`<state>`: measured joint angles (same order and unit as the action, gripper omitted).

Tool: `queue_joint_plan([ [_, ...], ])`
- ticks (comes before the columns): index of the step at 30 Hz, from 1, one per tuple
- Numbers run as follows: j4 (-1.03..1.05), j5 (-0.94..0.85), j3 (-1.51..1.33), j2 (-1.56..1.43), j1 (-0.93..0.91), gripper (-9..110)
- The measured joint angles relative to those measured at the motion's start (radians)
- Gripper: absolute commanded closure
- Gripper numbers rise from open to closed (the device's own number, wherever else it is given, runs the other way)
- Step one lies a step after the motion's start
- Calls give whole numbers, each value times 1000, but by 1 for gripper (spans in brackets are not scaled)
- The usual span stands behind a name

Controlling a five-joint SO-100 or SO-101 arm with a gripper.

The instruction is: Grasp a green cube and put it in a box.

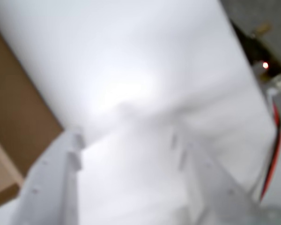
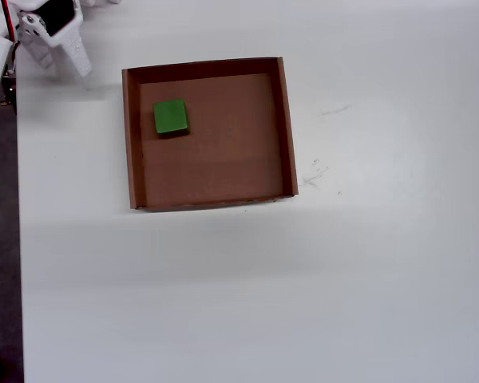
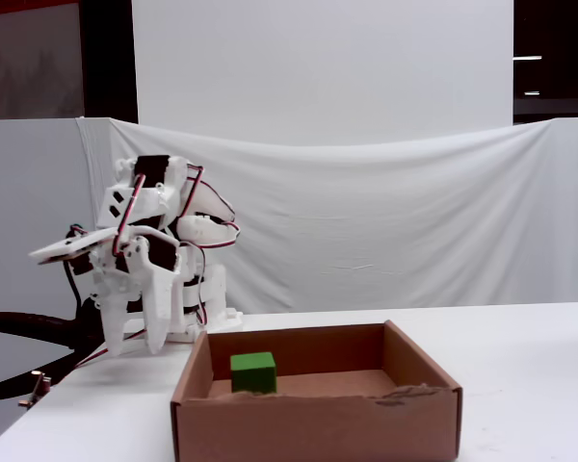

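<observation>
Overhead view first: the small bright-green matte cube point(image 2: 171, 116) sits flat on the floor of the shallow square brown cardboard box point(image 2: 287, 128), in the upper-left part of the tray as that view shows it, near the left wall and the top wall without touching either. The box rests on the white worktop point(image 2: 383, 263). The white plastic arm point(image 2: 52, 36) shows only in the top-left corner of that view, off to the side of the box and well apart from the cube.

From the fixed view, the cube point(image 3: 253, 372) stands upright inside the box point(image 3: 318, 423) near its far left corner, and the arm point(image 3: 149, 269) is folded up behind the box's left side, its fingers point(image 3: 140, 339) pointing down at the worktop point(image 3: 530, 356).

The wrist view is blurred; the two white fingers point(image 1: 131, 187) stand spread, with only bare worktop between them, and a strip of the box's brown wall point(image 1: 14, 126) lies at the left edge.
</observation>
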<state>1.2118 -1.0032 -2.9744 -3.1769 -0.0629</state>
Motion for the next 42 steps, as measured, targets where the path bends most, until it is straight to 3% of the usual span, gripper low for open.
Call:
queue_joint_plan([
  [42,11,0,-3,0,21,77],
])
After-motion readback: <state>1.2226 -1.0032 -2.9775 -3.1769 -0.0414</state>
